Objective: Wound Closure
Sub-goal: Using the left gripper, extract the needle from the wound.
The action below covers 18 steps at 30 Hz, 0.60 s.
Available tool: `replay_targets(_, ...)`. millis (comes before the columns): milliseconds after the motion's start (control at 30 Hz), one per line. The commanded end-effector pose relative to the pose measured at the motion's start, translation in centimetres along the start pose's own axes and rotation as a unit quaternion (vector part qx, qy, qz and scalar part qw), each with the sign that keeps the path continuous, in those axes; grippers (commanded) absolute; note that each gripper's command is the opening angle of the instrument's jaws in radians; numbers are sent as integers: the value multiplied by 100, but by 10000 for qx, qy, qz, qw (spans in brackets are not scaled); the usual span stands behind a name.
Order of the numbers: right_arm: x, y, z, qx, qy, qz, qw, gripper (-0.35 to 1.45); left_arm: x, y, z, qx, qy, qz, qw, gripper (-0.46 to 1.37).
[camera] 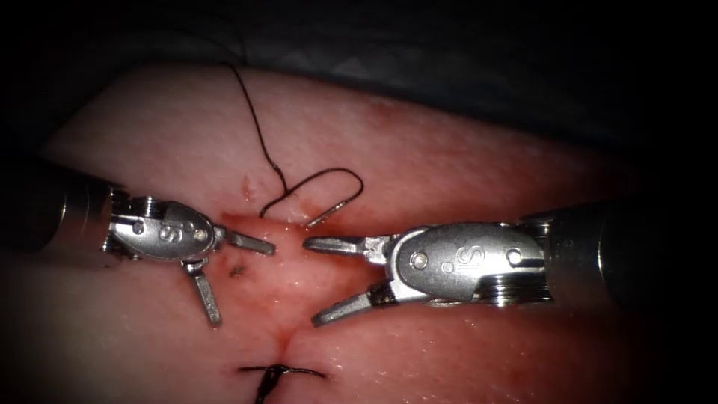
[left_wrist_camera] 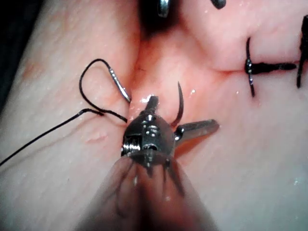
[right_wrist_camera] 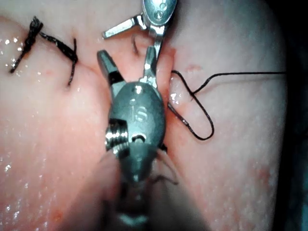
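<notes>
Both tools are hovering over the cut [camera: 288, 299] with jaws spread wide and gripping nothing: the left tool [camera: 235, 280] from the left, the right tool [camera: 318, 280] from the right. The needle [left_wrist_camera: 180, 103] seems to be sitting in the tissue [camera: 449, 172]; the left wrist view is showing its curve rising beside the left jaws, while the endoscope is showing its swaged end and the thread [camera: 258, 127] looping above. A finished stitch [camera: 280, 372] is lying below.

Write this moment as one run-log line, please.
left tool: open, empty | right tool: open, empty | needle: lodged in tissue at cut, unheld | thread: loop trailing from needle, lying on tissue
</notes>
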Motion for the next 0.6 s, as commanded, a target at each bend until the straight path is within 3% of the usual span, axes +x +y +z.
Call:
replay_targets(33,-1,0,1,33,0,25,10000,111,0,-1,0,-36,1,12,10000,37)
replay_targets(133,-2,-1,1,34,0,46,10000,111,1,-6,-5,-164,65,98,9998,3)
replay_targets(200,-2,-2,2,35,-1,42,10000,111,4,-11,-6,-209,90,122,9997,-31)
replay_targets(467,-3,-6,-1,38,-2,59,10000,109,13,-21,0,-420,66,-19,9991,-35)
replay_targets(600,-4,-8,-3,28,13,171,9998,106,16,-18,-7,-184,193,-431,9987,-35)
